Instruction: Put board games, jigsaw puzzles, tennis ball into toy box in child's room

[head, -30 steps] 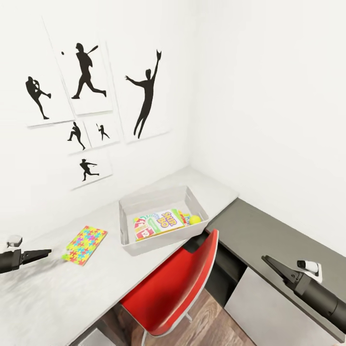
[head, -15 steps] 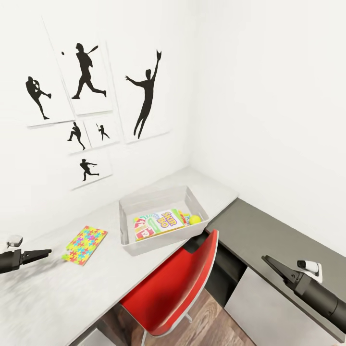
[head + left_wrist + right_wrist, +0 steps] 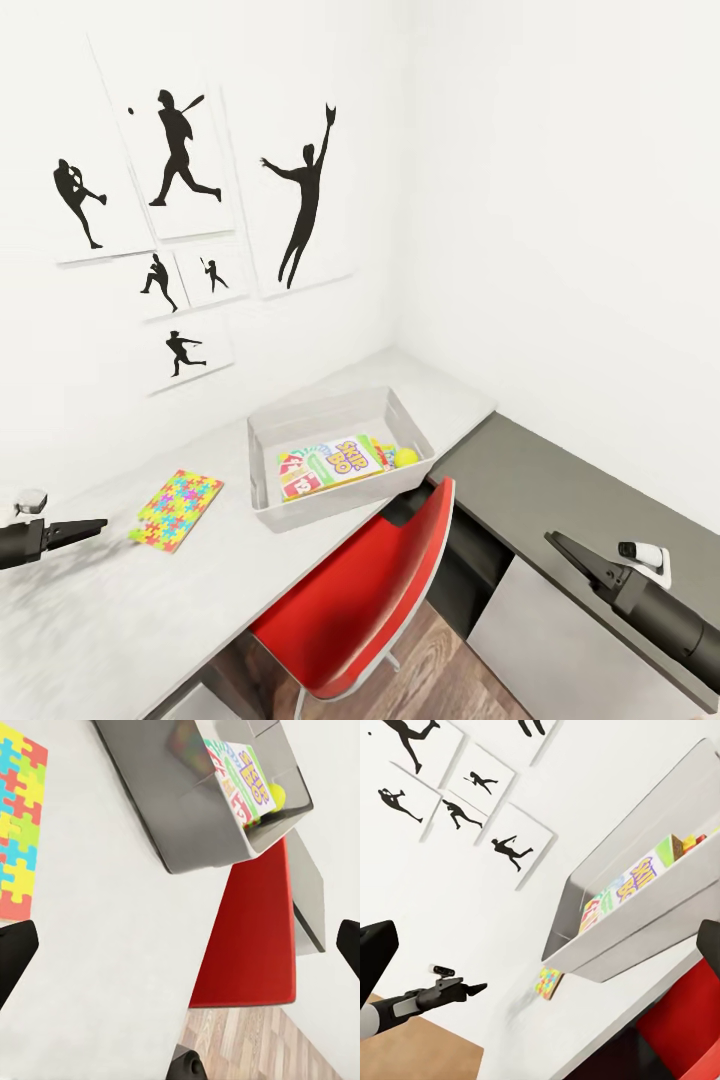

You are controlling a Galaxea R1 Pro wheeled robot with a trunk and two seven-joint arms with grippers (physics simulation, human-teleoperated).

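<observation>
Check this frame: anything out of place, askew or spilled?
One jigsaw puzzle lies flat on the table, outside the toy box, which already holds the SKIP BO game and tennis ball. Nothing spilled or damaged.

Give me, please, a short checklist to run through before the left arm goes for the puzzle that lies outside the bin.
1. Jigsaw puzzle flat on the table, nothing on it: ok.
2. Left claw empty: ok; open or shut: cannot tell.
3. Free path from left claw to puzzle: ok.
4. Toy box upright, with room inside: ok.
5. Right claw away from the box: ok.
6. Red chair near the box's front: cannot tell if it hinders.
</observation>
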